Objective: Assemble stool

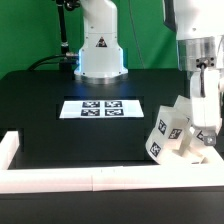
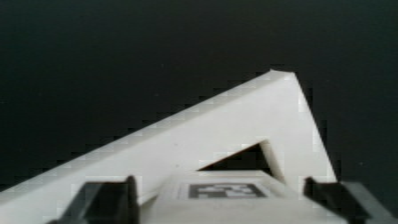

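The white stool (image 1: 178,140) stands at the exterior view's right, pushed into the corner of the white border rails. Its chunky tagged legs (image 1: 161,127) point up and toward the exterior view's left. My gripper (image 1: 205,128) hangs straight down over the stool's right side. In the wrist view my two dark fingers (image 2: 107,200) stand wide apart on either side of a white tagged leg (image 2: 224,189). The gripper (image 2: 217,202) is open and does not clamp that leg. The seat disc is mostly hidden behind the legs and the gripper.
White border rails (image 1: 60,180) run along the table's front edge and meet in a corner (image 2: 270,105) just past the stool. The marker board (image 1: 103,108) lies flat mid-table. The arm's white base (image 1: 100,50) stands at the back on the black tabletop.
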`<state>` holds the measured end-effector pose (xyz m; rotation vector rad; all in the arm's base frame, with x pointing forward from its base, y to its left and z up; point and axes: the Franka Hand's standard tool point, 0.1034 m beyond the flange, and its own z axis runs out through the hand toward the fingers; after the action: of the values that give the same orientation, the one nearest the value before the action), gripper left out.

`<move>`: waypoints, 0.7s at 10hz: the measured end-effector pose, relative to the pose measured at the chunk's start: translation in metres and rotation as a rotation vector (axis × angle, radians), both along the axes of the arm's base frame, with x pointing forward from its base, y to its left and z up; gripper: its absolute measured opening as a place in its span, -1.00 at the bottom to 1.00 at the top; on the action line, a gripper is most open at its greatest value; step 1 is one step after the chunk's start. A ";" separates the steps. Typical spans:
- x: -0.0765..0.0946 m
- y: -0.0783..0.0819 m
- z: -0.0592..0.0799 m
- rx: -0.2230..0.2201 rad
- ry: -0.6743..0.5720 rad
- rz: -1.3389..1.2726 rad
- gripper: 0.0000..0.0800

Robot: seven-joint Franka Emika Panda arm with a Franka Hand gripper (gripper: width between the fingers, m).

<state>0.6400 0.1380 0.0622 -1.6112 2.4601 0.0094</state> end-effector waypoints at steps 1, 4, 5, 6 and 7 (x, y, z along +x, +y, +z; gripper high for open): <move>0.000 0.000 0.000 -0.002 -0.001 0.010 0.46; 0.003 0.002 0.022 -0.009 -0.024 0.212 0.61; 0.005 0.002 0.031 -0.019 -0.042 0.312 0.62; 0.008 0.002 0.042 -0.027 -0.066 0.399 0.62; 0.012 0.002 0.051 -0.031 -0.086 0.419 0.62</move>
<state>0.6519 0.1397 0.1132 -2.0622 2.0276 -0.0350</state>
